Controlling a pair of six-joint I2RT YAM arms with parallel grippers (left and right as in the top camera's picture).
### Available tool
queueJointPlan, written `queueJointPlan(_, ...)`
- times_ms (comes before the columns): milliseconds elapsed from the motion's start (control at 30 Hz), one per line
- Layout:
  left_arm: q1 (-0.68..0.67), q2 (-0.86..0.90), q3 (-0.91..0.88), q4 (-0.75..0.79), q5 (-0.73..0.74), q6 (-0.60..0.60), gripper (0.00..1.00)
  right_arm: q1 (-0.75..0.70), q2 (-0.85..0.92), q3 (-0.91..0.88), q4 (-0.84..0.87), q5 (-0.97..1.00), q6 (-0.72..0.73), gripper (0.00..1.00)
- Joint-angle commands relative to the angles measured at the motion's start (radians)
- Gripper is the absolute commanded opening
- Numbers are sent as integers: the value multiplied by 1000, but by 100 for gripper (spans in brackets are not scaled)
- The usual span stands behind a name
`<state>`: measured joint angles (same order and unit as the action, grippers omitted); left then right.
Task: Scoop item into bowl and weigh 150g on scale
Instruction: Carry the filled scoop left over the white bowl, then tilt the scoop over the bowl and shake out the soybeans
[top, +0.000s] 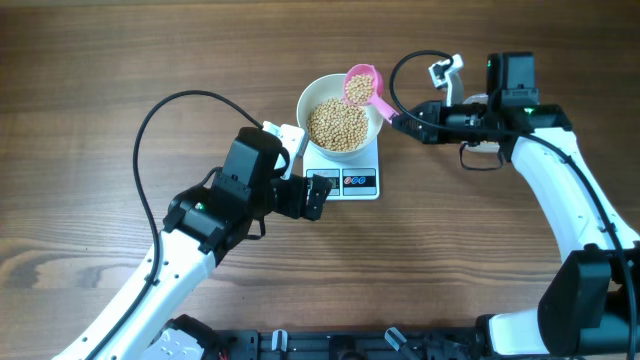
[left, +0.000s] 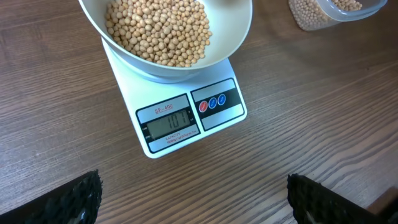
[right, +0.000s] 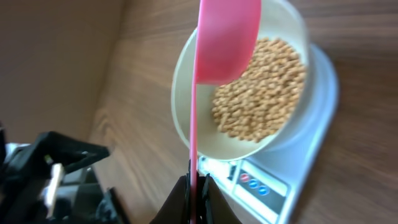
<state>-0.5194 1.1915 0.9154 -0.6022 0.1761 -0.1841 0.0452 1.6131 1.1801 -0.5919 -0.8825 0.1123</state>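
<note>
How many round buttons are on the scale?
3, in a row on the scale beside the display: a red button, a blue button, a second blue button. None seems hidden.

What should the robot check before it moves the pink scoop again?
1. Bowl sits on scale: ok.
2. Right fingers shut on the scoop handle: ok.
3. Scoop is over the bowl: ok.
4. Scoop is emptied: not ok.
5. Weight reached: display seems to read 107, short of 150: not ok.
6. Left fingers open and off the scale: ok.
</note>
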Motion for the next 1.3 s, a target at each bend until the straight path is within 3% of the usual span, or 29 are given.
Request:
queueJointPlan(0,-4,2,-1,3,-10,19,100,3,-14,37,7,59,3,4)
queueJointPlan(200,-4,2,-1,3,-10,19,100,37,-16,37,16,203,-21,4)
queueJointPlan(500,-4,2,-1,3,-10,19,100,130,-16,37,136,253,-60,5)
queueJointPlan(600,-4,2,-1,3,-10,19,100,153,-16,37,135,341,-65,4)
queueJointPlan(1267,-4,2,-1,3,-10,19,100,247,-16,37,55,468,-212,4)
